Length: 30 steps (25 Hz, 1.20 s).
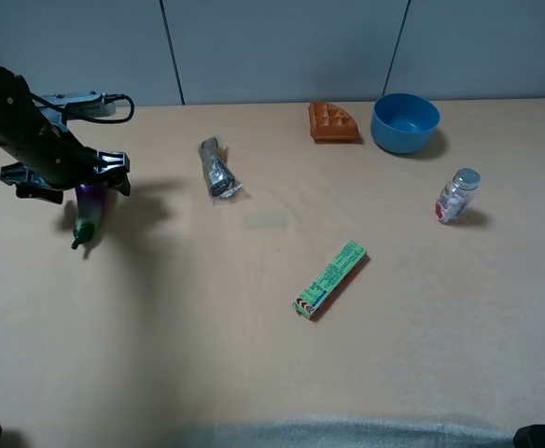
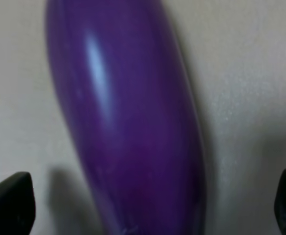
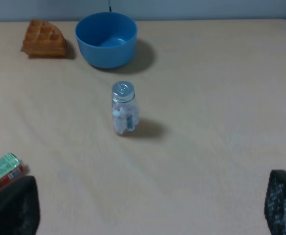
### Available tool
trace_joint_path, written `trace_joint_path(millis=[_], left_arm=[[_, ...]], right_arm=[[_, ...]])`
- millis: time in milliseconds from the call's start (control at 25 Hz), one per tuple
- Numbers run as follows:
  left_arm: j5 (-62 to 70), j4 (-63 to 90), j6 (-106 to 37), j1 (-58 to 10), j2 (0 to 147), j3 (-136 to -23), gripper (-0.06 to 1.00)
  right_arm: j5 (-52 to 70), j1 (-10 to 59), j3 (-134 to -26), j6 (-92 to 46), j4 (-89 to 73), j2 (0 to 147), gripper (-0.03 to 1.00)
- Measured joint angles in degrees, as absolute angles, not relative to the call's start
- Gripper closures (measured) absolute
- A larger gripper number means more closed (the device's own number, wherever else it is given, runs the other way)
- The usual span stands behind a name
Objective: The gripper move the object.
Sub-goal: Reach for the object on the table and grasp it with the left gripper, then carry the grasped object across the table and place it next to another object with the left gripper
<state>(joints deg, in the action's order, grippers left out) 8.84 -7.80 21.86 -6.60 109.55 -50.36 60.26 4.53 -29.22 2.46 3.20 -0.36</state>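
The purple eggplant (image 1: 89, 213) lies at the far left of the table, its green stem toward the front edge. My left gripper (image 1: 67, 179) sits right over its back end. In the left wrist view the eggplant (image 2: 128, 122) fills the picture between the two black fingertips (image 2: 8, 203), which stand wide apart and do not touch it. The left gripper (image 2: 148, 203) is open. My right gripper (image 3: 148, 205) is open and empty, its fingertips (image 3: 13, 205) high over bare table near the right side.
A crumpled silver wrapper (image 1: 217, 168) lies right of the eggplant. A green box (image 1: 330, 278) lies mid-table. A waffle (image 1: 333, 122) and a blue bowl (image 1: 405, 121) stand at the back. A small pill bottle (image 1: 456, 195) stands at the right.
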Motion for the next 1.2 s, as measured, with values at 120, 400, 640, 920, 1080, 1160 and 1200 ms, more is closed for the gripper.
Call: trace_joint_path(millis=[120, 400, 640, 920, 1080, 1160, 1200], left_arm=[[8.2, -7.8, 22.1, -6.6, 110.8, -50.4, -0.03], [8.2, -7.8, 22.1, -6.6, 111.0, -50.4, 0.07], [8.1, -7.8, 22.1, -6.6, 111.0, -50.4, 0.33], [8.1, -7.8, 22.2, -6.6, 111.0, -50.4, 0.46], [8.1, -7.8, 22.4, -6.6, 111.0, -50.4, 0.46], [8.1, -7.8, 22.5, -6.6, 111.0, -50.4, 0.46], [8.1, -7.8, 22.5, -6.6, 111.0, -50.4, 0.46]], right_arm=[[60.3, 4.5, -29.2, 2.5, 3.2, -0.4, 0.28], [60.3, 4.5, -29.2, 2.5, 3.1, -0.4, 0.28], [60.3, 4.5, -29.2, 2.5, 3.0, -0.4, 0.28], [60.3, 4.5, -29.2, 2.5, 3.0, -0.4, 0.28], [60.3, 4.5, -29.2, 2.5, 3.0, -0.4, 0.28], [60.3, 4.5, -29.2, 2.5, 3.0, -0.4, 0.28], [60.3, 4.5, -29.2, 2.5, 3.0, -0.4, 0.28]])
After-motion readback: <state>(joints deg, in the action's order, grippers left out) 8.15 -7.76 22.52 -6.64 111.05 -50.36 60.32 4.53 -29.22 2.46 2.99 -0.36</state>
